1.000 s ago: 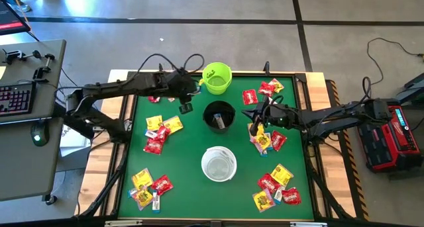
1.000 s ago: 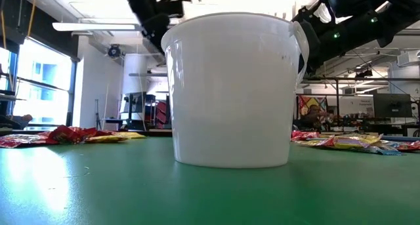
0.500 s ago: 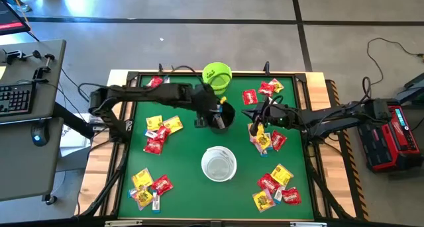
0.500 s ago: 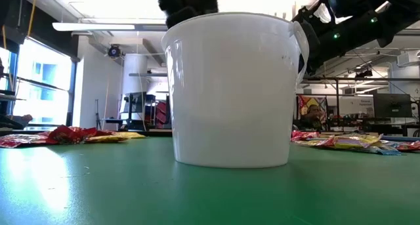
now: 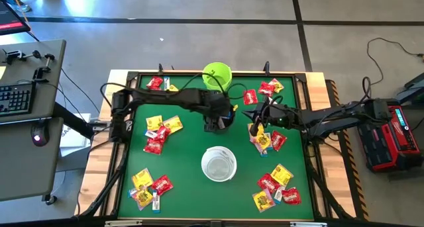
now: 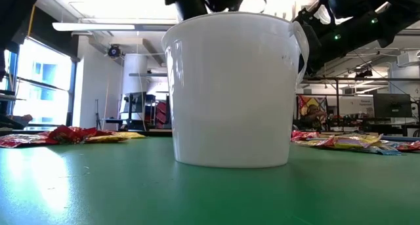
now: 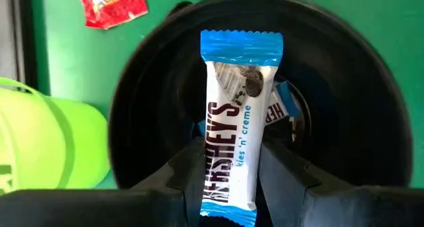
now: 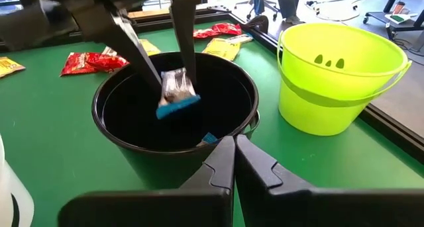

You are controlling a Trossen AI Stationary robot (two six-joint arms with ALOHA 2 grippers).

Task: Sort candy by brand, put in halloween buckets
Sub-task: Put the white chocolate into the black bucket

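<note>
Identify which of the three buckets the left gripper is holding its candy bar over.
The black bucket, in the middle of the row. The left gripper holds the blue-and-white bar above it; the green bucket and white bucket flank it.

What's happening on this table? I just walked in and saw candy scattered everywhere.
A two-armed robot is sorting wrapped candy into buckets. The left gripper holds a blue-and-white Hershey's bar over the mouth of the black bucket, not yet released; another such bar already lies inside. The right gripper waits shut beside that bucket. The green bucket stands next to it, the white bucket nearer the table's front. Red and yellow packets lie around on the green table.
</note>
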